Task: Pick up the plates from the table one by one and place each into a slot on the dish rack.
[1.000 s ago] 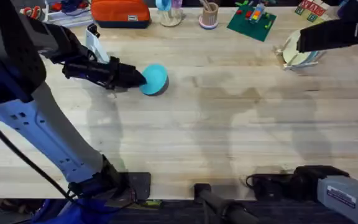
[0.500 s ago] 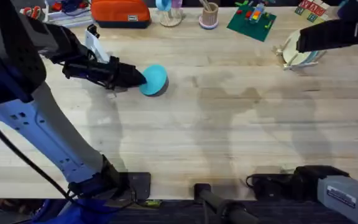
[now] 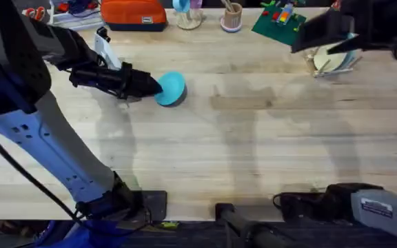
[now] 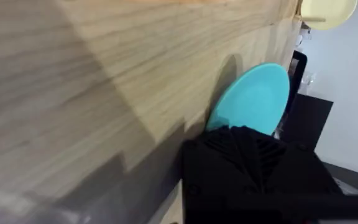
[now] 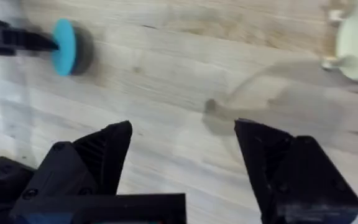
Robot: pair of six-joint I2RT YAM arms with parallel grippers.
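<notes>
1. the overhead camera sits above the arm bases, looking down and forward across the table (image 3: 253, 145).
2. the left wrist camera rides low, very near the turquoise plate (image 4: 253, 96).
3. the right wrist camera hangs higher, looking down; it shares that turquoise plate (image 5: 64, 38) with the overhead (image 3: 171, 87).
</notes>
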